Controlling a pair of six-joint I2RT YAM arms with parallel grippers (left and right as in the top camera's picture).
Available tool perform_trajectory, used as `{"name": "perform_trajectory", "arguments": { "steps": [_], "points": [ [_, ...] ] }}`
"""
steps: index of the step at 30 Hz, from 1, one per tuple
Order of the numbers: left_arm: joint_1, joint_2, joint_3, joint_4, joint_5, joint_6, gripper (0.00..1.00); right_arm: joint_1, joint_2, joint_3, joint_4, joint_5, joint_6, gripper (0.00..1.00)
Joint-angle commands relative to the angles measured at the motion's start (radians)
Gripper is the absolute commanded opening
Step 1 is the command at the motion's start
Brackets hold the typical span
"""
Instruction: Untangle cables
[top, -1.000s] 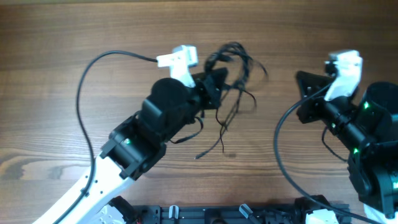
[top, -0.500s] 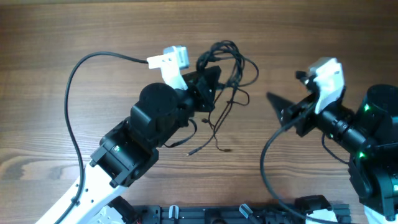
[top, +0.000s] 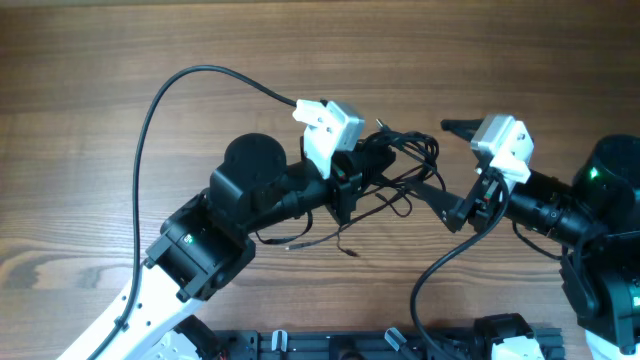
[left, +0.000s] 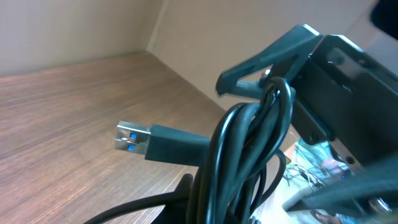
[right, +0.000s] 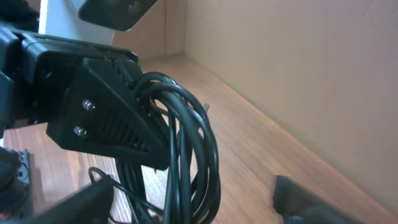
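Your left gripper (top: 372, 166), jaws clenched, holds the cables (top: 412, 148) bunched above the counter (top: 100, 60); the right gripper (top: 428, 156), jaws released, sits just beside them. They look light, limp and snag-prone, so pinch one outer loop, not the knot.

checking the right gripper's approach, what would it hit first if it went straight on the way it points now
Most likely the cables bunched in the shut left gripper. They hang straight ahead of the open right gripper, though depth is hard to judge.
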Motion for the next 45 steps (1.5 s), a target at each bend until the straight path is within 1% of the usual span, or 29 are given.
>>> {"name": "perform_trajectory", "arguments": {
  "steps": [1,3,4,6,8,9,10,11,12,13,14,16,17,18,19,22,25,32,34,40,42,45],
  "points": [
    [-0.001,-0.011,0.009,0.01,0.084,0.032,0.04,-0.001,0.018,0.004,0.004,-0.091,-0.012,0.49],
    [-0.001,-0.009,0.009,0.01,0.088,0.032,0.04,-0.001,0.028,0.004,0.005,-0.124,-0.012,0.09],
    [-0.001,-0.007,0.009,0.01,0.087,0.032,0.04,-0.001,0.034,0.004,0.003,-0.13,-0.01,0.04],
    [-0.001,-0.006,0.009,0.01,0.087,0.032,0.11,-0.001,0.047,0.004,0.002,-0.129,0.021,0.04],
    [-0.001,-0.006,0.009,0.01,0.087,0.032,0.13,-0.001,0.056,0.004,0.002,-0.124,0.057,0.04],
    [-0.001,-0.006,0.009,0.01,0.087,0.032,0.15,-0.001,0.062,0.004,0.002,-0.11,0.08,0.04],
    [-0.001,-0.006,0.009,0.01,0.087,0.032,0.17,-0.001,0.068,0.004,0.003,-0.082,0.11,0.04],
    [-0.001,-0.006,0.009,0.01,0.076,0.032,0.23,-0.001,0.073,0.004,0.004,-0.049,0.14,0.04],
    [-0.001,-0.006,0.009,0.01,0.057,0.032,0.27,-0.001,0.077,0.004,0.008,-0.001,0.18,0.04],
    [-0.001,-0.006,0.009,0.01,0.039,0.032,0.28,-0.001,0.081,0.004,0.013,0.048,0.224,0.04],
    [-0.001,-0.006,0.009,0.01,0.025,0.031,0.38,-0.001,0.084,0.004,0.018,0.081,0.254,0.04],
    [-0.001,-0.006,0.009,0.01,-0.004,0.031,0.86,-0.001,0.084,0.004,0.029,0.127,0.3,0.04],
    [-0.001,-0.006,0.009,0.01,-0.018,0.027,0.95,-0.001,0.084,0.004,0.04,0.152,0.332,0.04],
    [-0.001,-0.006,0.009,0.013,-0.025,0.027,1.0,-0.001,0.084,0.004,0.053,0.176,0.362,0.04],
    [-0.001,-0.006,0.009,0.018,-0.026,0.018,1.0,-0.001,0.084,0.004,0.073,0.205,0.401,0.04],
    [0.0,-0.006,0.009,0.045,-0.079,-0.086,1.0,-0.001,0.084,0.004,0.125,0.276,0.515,0.04],
    [0.0,-0.006,0.009,0.055,-0.144,-0.153,1.0,-0.001,0.084,0.004,0.157,0.277,0.542,0.04],
    [0.0,-0.006,0.009,0.068,-0.15,-0.202,1.0,-0.001,0.082,0.004,0.164,0.239,0.536,0.04],
    [0.0,-0.006,0.009,0.076,-0.15,-0.248,1.0,-0.001,0.082,0.004,0.164,0.223,0.538,0.04],
    [0.0,0.0,0.009,0.078,-0.145,-0.453,1.0,-0.001,0.082,0.004,0.206,0.147,0.551,0.04],
    [-0.001,0.005,0.009,0.078,-0.141,-0.47,0.92,-0.001,0.082,0.004,0.211,0.139,0.565,0.04],
    [-0.001,0.021,0.009,0.087,-0.142,-0.509,0.88,-0.001,0.082,0.004,0.223,0.097,0.565,0.04]
  ]
}}
